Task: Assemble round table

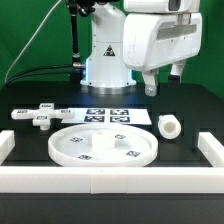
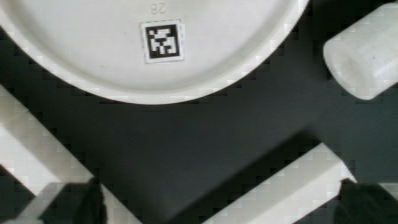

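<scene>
White front rail point(image 1: 110, 180): nearest edge, a long straight border across the bottom of the exterior view; it closes the work area toward the camera.
Side rails: short white lengths at the exterior view's left point(image 1: 6, 146) and right point(image 1: 209, 150) edges; together with the front rail they fence three sides.
Round disc point(image 1: 104, 146): large, shallow and rimmed, flat on the black table just behind the front rail, lower centre of the exterior view; several small square tags on its face. In the wrist view it fills the upper left point(image 2: 107, 50), one tag plain on it.
Post point(image 1: 171, 127): short thick cylinder, lying on its side right of the disc and apart from it; probably the pale shape at the right edge of the wrist view point(image 2: 365, 65).
Cross piece point(image 1: 37, 116): rounded ends, left of centre, clear of the disc.
Marker board point(image 1: 110, 115): flat behind the disc, mid frame.
Gripper point(image 1: 164, 84): upper right of the exterior view, high above the table, fingers spread wide and holding nothing; dark fingertips point(image 2: 71, 203) at the bottom of the wrist view.
Step in hand: by my reading an early one; all three parts lie loose and unjoined.
Next move: likely a descent onto one part, jaws squared to it.
Open room: bare black table between disc and post; the rails limit sliding.
</scene>
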Tool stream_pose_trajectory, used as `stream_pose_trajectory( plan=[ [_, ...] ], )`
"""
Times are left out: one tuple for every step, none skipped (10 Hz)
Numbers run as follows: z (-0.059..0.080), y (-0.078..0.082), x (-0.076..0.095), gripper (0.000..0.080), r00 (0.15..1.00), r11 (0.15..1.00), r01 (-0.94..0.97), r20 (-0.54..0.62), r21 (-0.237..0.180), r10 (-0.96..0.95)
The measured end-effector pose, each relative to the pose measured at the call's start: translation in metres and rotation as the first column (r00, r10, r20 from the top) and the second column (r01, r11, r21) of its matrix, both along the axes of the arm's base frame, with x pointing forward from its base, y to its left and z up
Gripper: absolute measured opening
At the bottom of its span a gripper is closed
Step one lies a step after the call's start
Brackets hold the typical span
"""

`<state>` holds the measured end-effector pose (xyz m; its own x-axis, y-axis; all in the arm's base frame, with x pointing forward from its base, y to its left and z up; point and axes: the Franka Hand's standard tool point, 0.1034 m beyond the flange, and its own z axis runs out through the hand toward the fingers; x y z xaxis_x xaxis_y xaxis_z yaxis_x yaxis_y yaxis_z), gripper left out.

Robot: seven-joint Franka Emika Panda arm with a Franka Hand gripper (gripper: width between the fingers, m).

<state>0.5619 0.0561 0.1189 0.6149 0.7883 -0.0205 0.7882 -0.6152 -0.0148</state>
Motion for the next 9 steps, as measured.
stream_pose_trajectory(
  plan=[
    [-0.013, -0.018, -0.002, 0.065, 0.992, 0.993, -0.121, 0.03, 0.012, 0.121],
    [-0.039, -0.051, -0.016, 0.065, 0.987, 0.987, -0.159, 0.025, 0.019, 0.158],
    [-0.05, -0.065, -0.016, 0.065, 0.986, 0.986, -0.165, 0.013, 0.023, 0.164],
    [-0.059, -0.077, -0.013, 0.065, 0.977, 0.977, -0.213, 0.018, 0.025, 0.213],
    [-0.069, -0.089, -0.011, 0.065, 0.974, 0.974, -0.225, 0.007, 0.031, 0.225],
    [-0.068, -0.089, -0.009, 0.065, 0.978, 0.977, -0.209, 0.008, 0.03, 0.209],
    [-0.068, -0.088, -0.009, 0.065, 0.977, 0.977, -0.212, 0.009, 0.03, 0.212],
    [-0.069, -0.089, -0.01, 0.065, 0.978, 0.977, -0.211, 0.007, 0.03, 0.211],
    [-0.072, -0.09, -0.013, 0.065, 0.978, 0.978, -0.208, 0.001, 0.032, 0.208]
  ],
)
